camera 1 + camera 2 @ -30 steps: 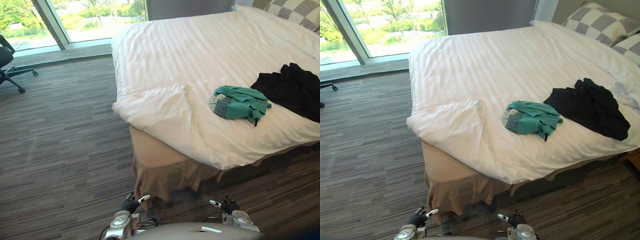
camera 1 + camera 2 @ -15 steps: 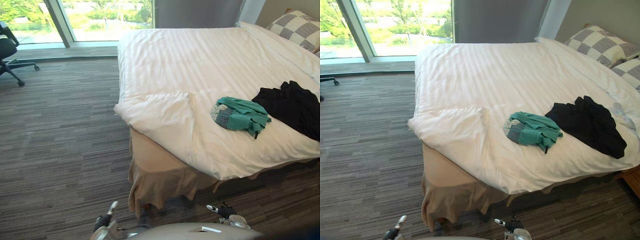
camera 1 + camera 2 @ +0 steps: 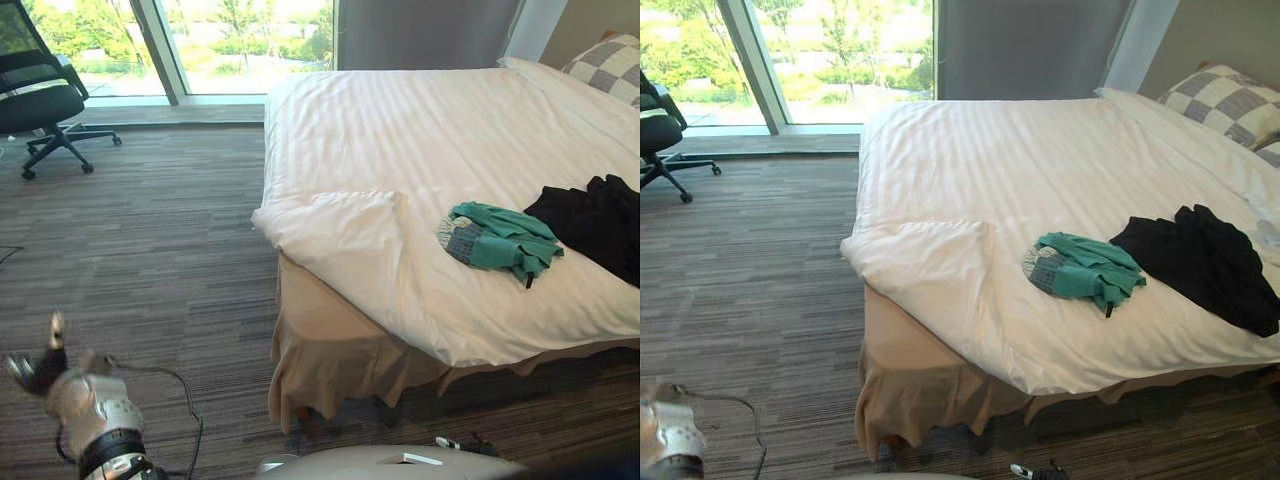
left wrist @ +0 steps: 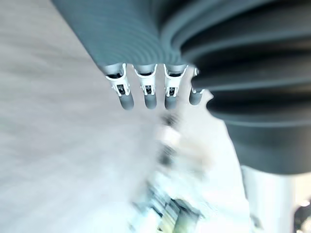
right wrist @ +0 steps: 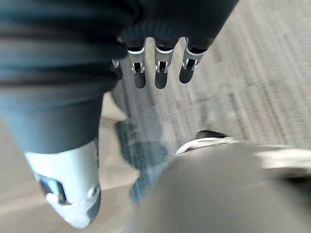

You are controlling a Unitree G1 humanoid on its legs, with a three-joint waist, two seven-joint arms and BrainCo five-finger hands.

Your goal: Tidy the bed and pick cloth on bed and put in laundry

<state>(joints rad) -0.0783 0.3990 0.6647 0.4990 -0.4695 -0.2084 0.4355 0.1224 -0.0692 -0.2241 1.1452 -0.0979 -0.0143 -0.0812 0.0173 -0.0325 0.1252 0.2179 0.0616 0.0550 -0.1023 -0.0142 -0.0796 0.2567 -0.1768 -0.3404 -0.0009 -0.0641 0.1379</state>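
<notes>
Hovering over the carpet floor (image 3: 150, 260) at the robot's left side, the left robot hand (image 3: 48, 368) is released, fingers loose and holding nothing. The right robot hand (image 5: 161, 77) hangs low above the floor, likewise released and empty. Well ahead of both, up on the white bed (image 3: 400, 130), lies a crumpled green cloth (image 3: 500, 238), with a black cloth (image 3: 595, 225) just beside it, farther to the right. An office chair (image 3: 45, 100) stands far ahead of the left robot hand, by the window (image 3: 240, 40)
</notes>
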